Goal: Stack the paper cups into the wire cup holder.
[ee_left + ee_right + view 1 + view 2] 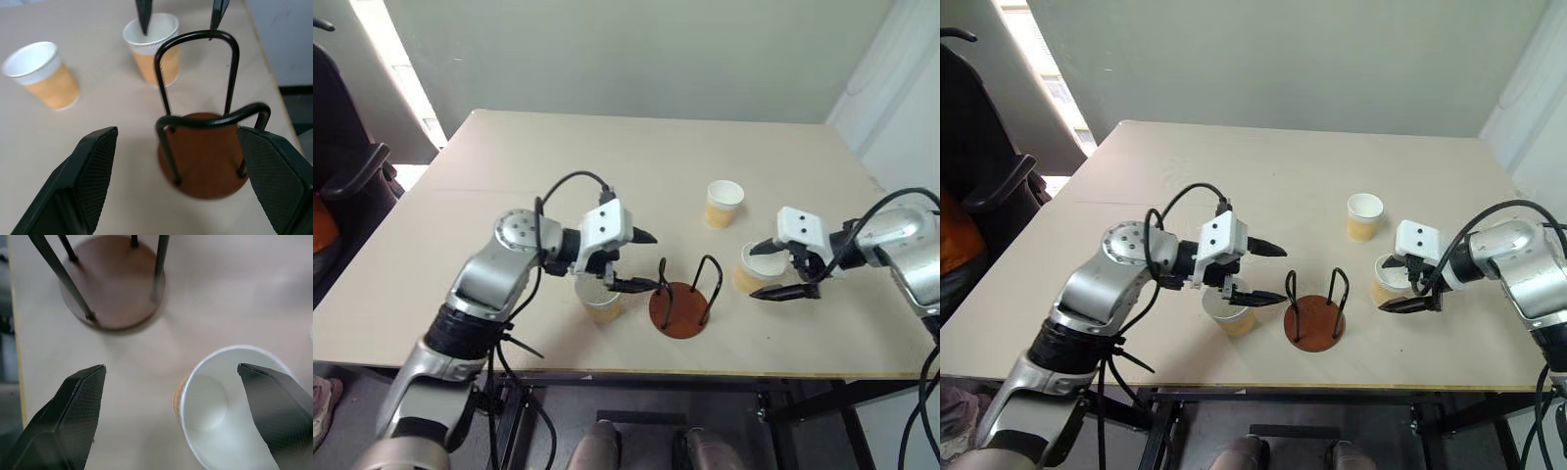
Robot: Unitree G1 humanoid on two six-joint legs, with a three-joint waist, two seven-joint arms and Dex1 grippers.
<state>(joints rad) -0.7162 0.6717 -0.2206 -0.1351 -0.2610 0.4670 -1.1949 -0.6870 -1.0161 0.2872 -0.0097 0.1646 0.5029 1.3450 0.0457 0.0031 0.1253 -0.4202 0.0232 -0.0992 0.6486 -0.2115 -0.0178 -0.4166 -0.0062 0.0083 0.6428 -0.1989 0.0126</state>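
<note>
The wire cup holder (pixel 681 311), a reddish-brown disc with two black wire loops, stands near the table's front edge with no cup in it. One paper cup (pixel 602 304) stands upright just left of it. My left gripper (pixel 644 260) hovers open above that cup, holding nothing, its fingers pointing at the holder (pixel 205 161). A second cup (pixel 750 272) stands right of the holder. My right gripper (pixel 771 270) is open above it, one finger over its mouth (pixel 220 406) and the other outside it toward the table's front edge, not clamped. A third cup (pixel 723 204) stands farther back.
The beige table (pixel 558 166) has bare room at the back and left. Its front edge runs just in front of the holder. A dark chair (pixel 347 166) stands off the table's left side, and a wall lies behind.
</note>
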